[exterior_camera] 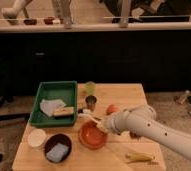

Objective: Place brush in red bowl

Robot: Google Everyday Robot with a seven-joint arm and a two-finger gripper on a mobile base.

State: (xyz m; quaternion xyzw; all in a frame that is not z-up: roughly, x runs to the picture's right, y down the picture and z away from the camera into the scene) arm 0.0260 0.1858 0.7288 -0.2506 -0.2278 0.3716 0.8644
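The red bowl (92, 135) sits on the wooden table (126, 93), in front of the green tray's right corner. My gripper (104, 125) is at the end of the white arm (149, 127), just over the bowl's far right rim. It is shut on the brush (89, 117). The whitish handle sticks out to the left over the bowl's far edge, and the small dark head is at its far left tip. The brush hangs above the bowl and does not touch it.
A green tray (53, 92) at the left holds a white cloth (48, 106) and a tan block (64, 111). A small white bowl (37, 137) and a dark bowl with a blue sponge (58, 148) stand front left. A green cup (90, 87), a metal cup (91, 102), an orange fruit (111, 108) and a yellow item (139, 156) are nearby.
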